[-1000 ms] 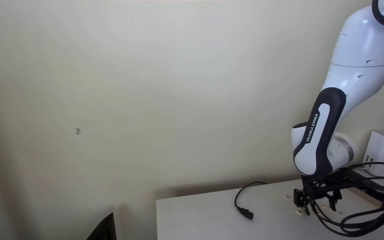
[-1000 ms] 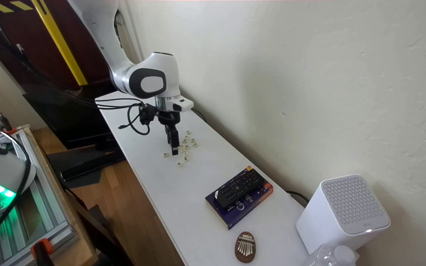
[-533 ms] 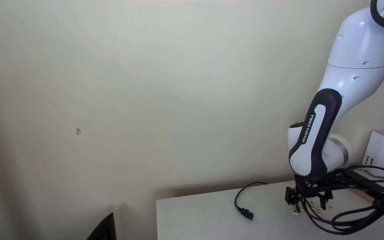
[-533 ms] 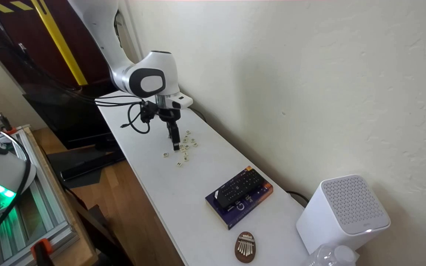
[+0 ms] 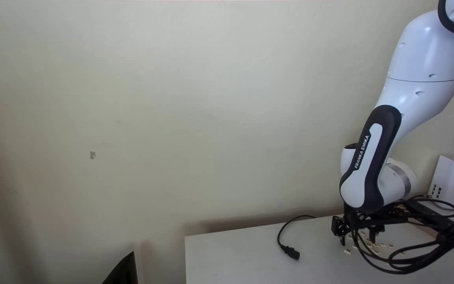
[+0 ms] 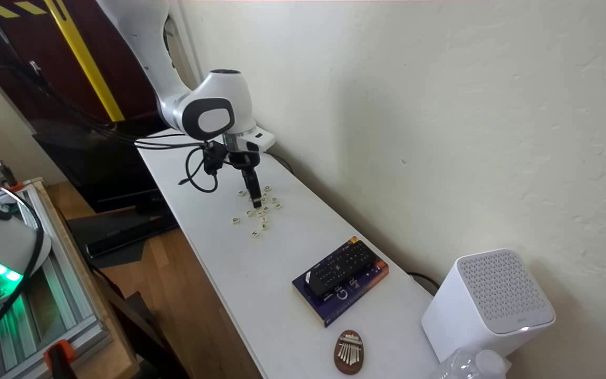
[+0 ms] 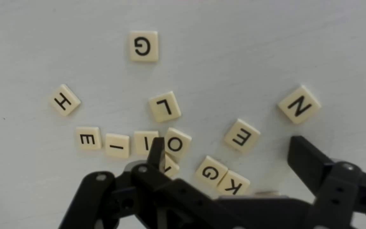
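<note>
Gripper (image 7: 227, 144) poised, fingers spread apart and nothing held, over scattered letter tiles (image 7: 165, 107)

What looks like an approach is in hand; for the next move, it is judged, one tile would have to be centred between the fingers and the tips lowered straight, with neighbours left unstruck. Framed between the fingertips is an E tile (image 7: 242, 136), set aslant; closer in under the gripper, a G tile (image 7: 212, 171) and a K tile (image 7: 233, 183) are seen edge to edge. An O tile (image 7: 177, 143) is shown just beside one finger (image 7: 156, 156); just beyond the opposite fingertip, a tile marked N or Z (image 7: 299, 105) is placed. Small cream squares with black capitals are seen, laid face up on the white table (image 6: 250, 263); whether any is touched cannot be told
</note>
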You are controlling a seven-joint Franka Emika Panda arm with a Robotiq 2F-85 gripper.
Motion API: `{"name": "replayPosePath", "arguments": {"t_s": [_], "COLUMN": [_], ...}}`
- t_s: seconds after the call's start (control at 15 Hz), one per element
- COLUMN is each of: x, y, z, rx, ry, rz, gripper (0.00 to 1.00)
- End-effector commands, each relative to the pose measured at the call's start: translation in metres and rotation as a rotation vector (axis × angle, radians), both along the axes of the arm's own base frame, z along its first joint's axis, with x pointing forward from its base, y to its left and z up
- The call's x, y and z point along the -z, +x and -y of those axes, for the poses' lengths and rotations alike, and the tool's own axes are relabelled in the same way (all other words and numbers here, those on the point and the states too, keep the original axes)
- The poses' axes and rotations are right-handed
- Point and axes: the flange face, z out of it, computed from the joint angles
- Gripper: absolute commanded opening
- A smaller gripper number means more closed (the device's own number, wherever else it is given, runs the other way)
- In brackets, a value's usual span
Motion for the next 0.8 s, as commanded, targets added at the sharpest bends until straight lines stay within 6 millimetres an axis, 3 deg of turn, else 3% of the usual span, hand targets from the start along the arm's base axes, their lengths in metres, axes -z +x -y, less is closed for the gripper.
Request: {"name": "replayPosePath", "arguments": {"t_s": [0.0, 0.4, 0.47, 0.53, 0.73], "x": [-0.017, -0.034, -0.035, -0.034, -0.032], "y": [-0.011, -0.031, -0.034, -0.037, -0.043], "z": [0.004, 0.021, 0.024, 0.027, 0.034], "rx": [-0.098, -0.194, -0.203, -0.212, -0.239], "ry": [0.064, 0.147, 0.154, 0.154, 0.148], "rz": [0.042, 0.045, 0.033, 0.031, 0.028], "gripper": [1.00, 1.00, 0.93, 0.74, 0.51]}}
